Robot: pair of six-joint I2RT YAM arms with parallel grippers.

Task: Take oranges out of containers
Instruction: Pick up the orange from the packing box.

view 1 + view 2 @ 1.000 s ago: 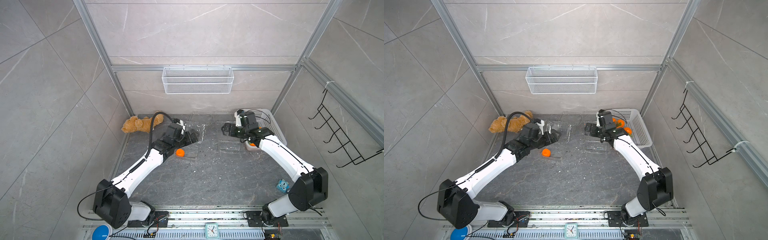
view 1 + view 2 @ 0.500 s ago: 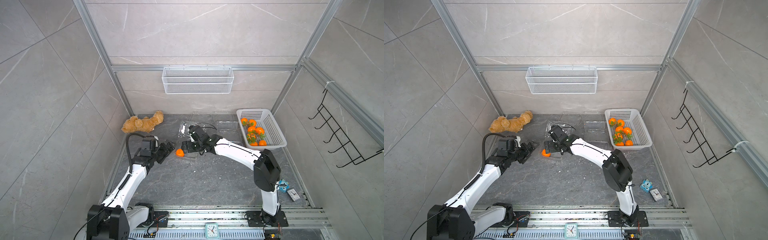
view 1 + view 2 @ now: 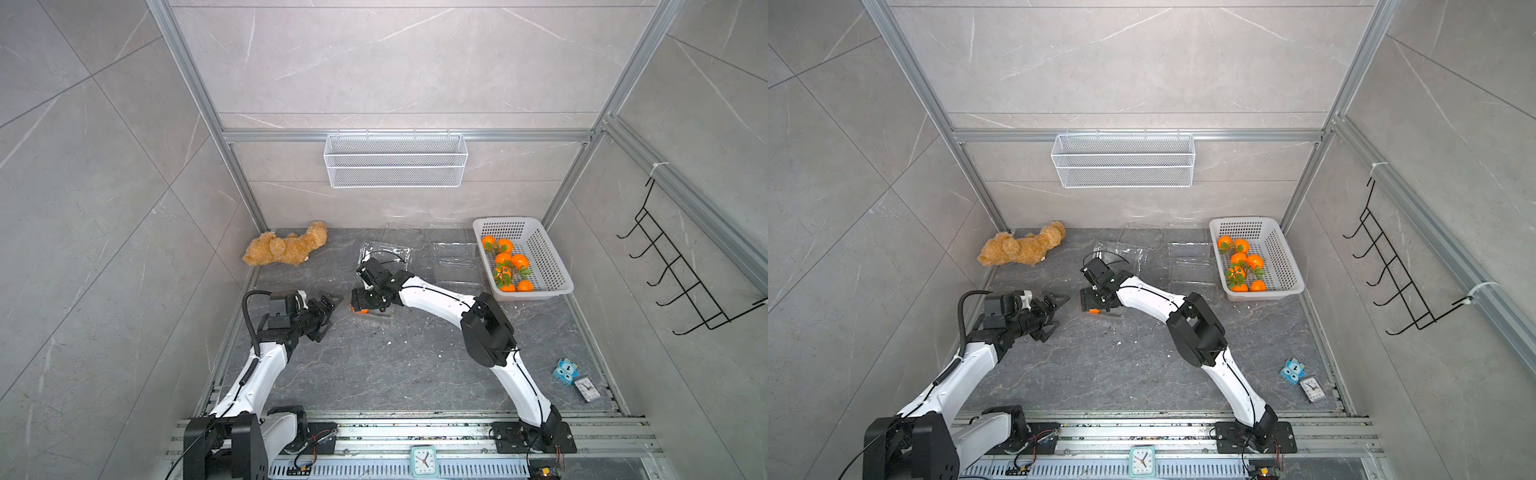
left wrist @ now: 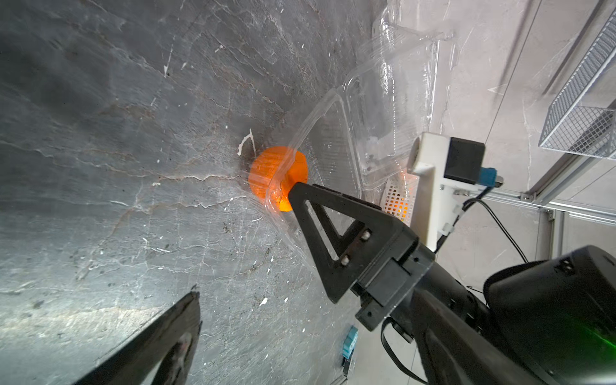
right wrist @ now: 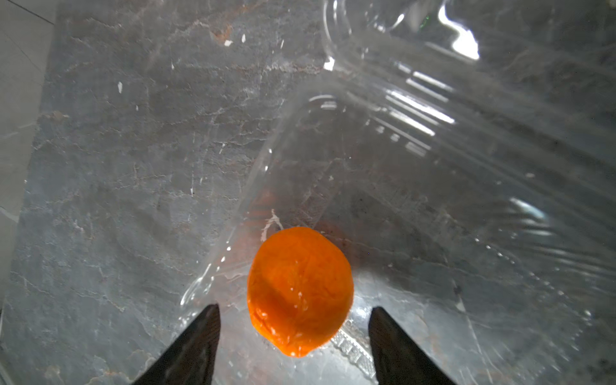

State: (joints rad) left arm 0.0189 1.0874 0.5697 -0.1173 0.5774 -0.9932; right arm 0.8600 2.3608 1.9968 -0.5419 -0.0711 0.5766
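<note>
The right gripper (image 5: 294,307) hangs over a lone orange (image 5: 300,290) lying in an open clear clamshell box (image 5: 433,200) on the grey tabletop (image 3: 395,374), its fingers apart on either side and clear of the fruit. The left gripper (image 3: 330,316) stands spread wide just beside. More oranges (image 3: 503,258) lie in a white perforated basket (image 3: 555,266).

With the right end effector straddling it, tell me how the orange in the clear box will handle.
The orange is round with no stem showing, so it would likely roll if nudged. Its glossy skin may slip between the narrow fingers of the right end effector. The thin box will probably flex or slide, not brace it.
</note>
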